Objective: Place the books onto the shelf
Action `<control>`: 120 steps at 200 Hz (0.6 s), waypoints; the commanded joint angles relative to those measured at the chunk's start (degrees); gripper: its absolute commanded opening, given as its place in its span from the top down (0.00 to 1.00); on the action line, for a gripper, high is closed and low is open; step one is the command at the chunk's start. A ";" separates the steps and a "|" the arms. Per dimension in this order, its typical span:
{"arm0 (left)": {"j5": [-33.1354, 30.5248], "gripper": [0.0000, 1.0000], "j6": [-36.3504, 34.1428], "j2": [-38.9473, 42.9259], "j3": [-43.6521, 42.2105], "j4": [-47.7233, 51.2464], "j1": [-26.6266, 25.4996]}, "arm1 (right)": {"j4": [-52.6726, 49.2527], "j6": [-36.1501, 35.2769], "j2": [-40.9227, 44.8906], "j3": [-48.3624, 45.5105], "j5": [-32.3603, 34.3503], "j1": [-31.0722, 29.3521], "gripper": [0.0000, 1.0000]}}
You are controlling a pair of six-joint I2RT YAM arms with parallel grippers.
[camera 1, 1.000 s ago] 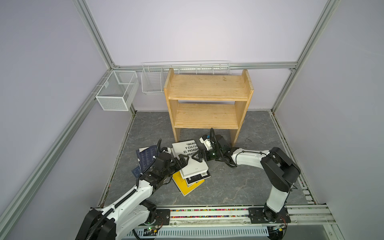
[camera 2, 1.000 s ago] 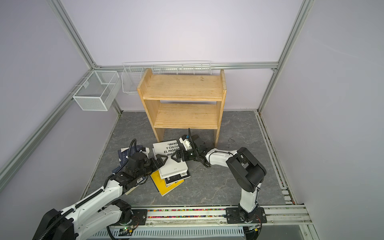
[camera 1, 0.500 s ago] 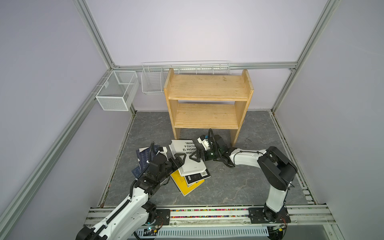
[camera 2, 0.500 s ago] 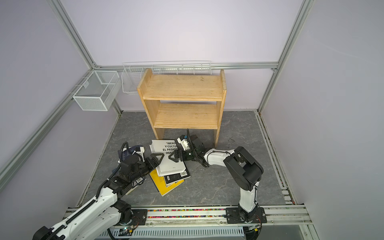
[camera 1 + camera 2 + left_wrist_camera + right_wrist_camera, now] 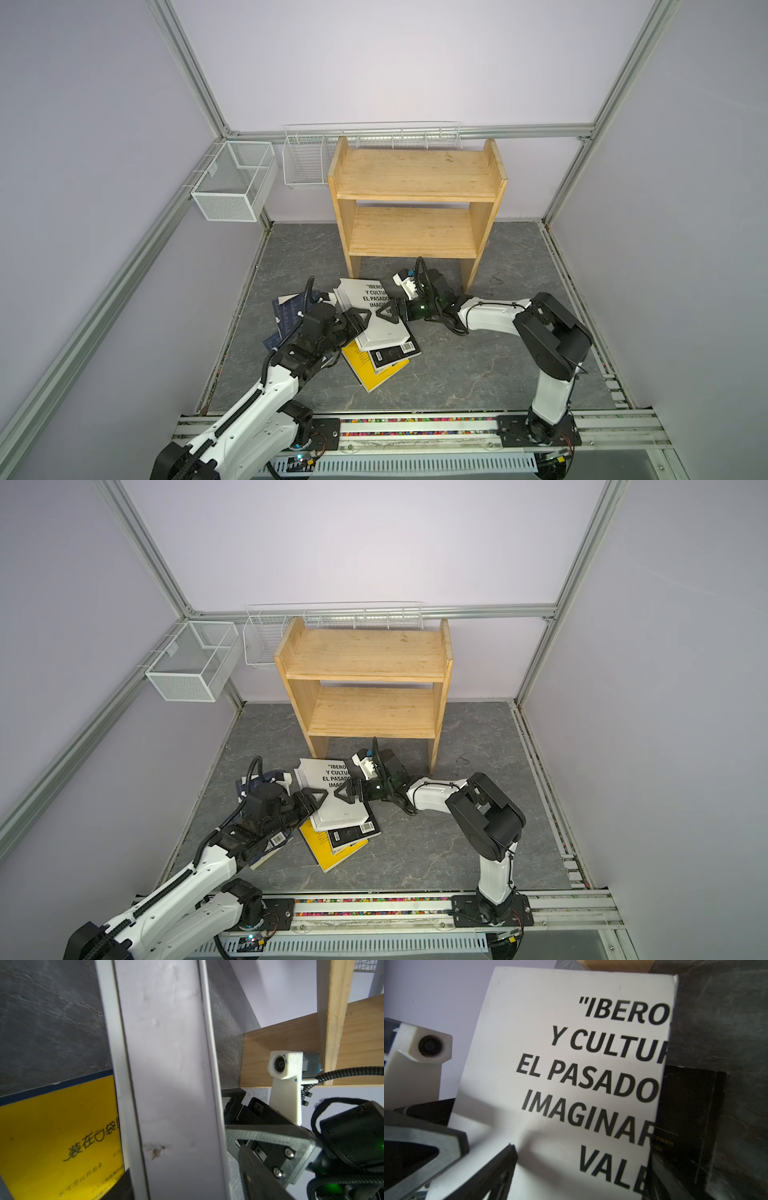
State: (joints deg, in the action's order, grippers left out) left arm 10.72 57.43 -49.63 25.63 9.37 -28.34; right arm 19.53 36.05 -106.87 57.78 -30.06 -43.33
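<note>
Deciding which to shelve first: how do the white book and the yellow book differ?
The white book lies topmost; the yellow book lies bottommost, half covered. The white book carries bold black lettering; the yellow book shows a handwritten-style Chinese title and small print. The white book looks thicker than the yellow book. Neither is on the shelf yet.

on the thick white paperback (image 5: 550, 1064) you can read, in bold black capitals, "ibero", "y cultur", "el pasado", "imaginar", "vale", each line ending at the cover's edge. the cover of the yellow book bears handwritten chinese, 装在 then 袋. the black paperback (image 5: 390, 353) carries barcodes, their digits too small for you to read.
</note>
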 commanded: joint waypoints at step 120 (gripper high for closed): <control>0.02 0.63 -2.13 -3.72 12.18 14.08 0.29 | -7.43 -9.20 8.60 1.91 10.02 -0.83 0.12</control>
State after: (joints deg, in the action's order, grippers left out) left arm 10.00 56.58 -53.28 33.78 20.18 -28.34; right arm 16.80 32.69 -104.20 57.87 -25.87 -43.53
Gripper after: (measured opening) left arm 0.448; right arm 0.913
